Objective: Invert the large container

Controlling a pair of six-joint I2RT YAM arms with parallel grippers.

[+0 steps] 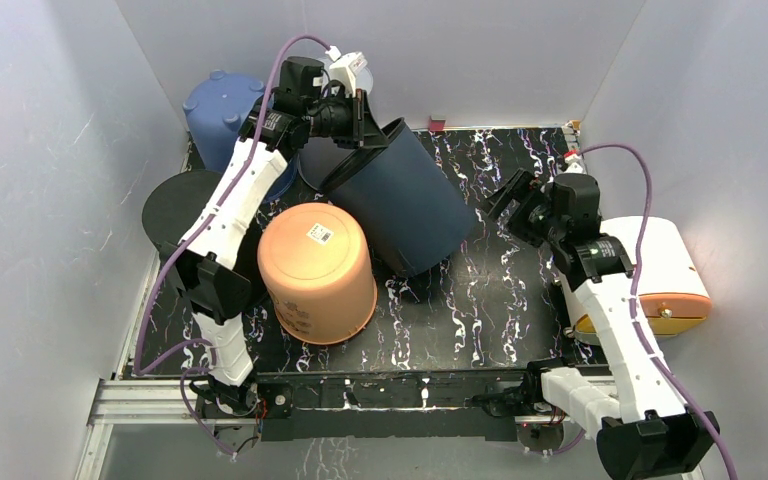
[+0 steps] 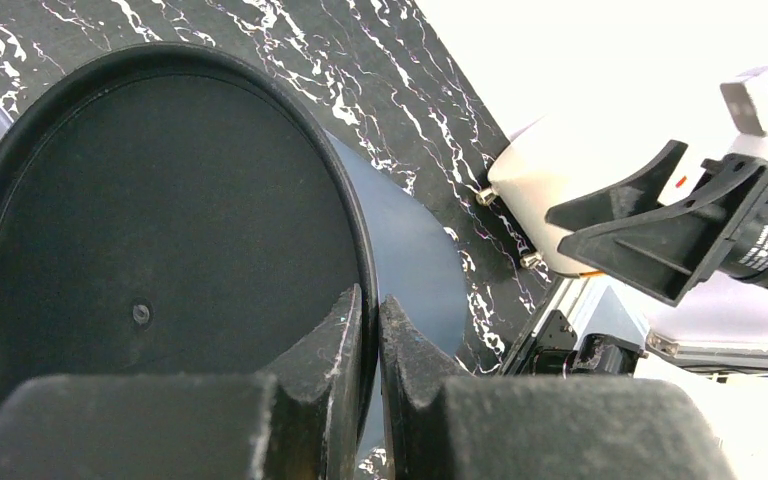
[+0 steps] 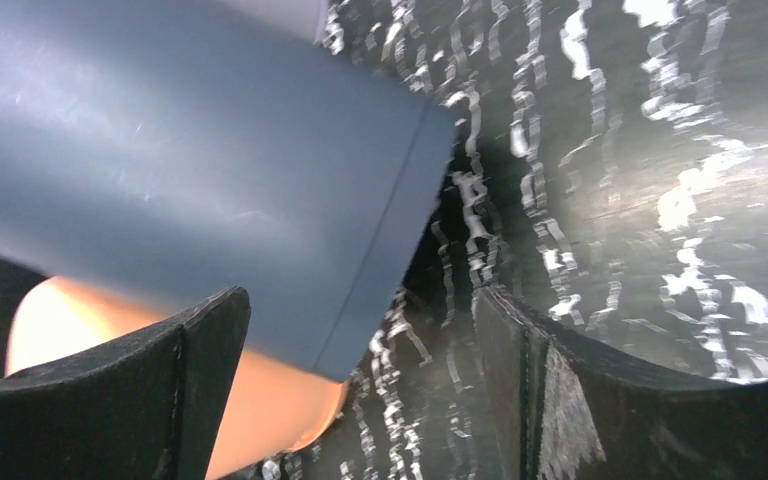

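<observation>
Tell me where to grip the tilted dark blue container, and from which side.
Probably the rim, from the open far-left end: its thin wall suits a pinch, as the left gripper shows. The body looks too wide for the jaws. The open right gripper could steady the base edge from the right; the orange container blocks the near-left.

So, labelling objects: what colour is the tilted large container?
The container is dark blue-grey; top view.

I have the left arm (image 1: 228,205) stretched far back, the left pincer (image 1: 365,118) clamped on the large container (image 1: 405,205) rim. The right arm (image 1: 615,300) reaches forward, its right pincer (image 1: 505,195) spread wide, gripping nothing.
</observation>
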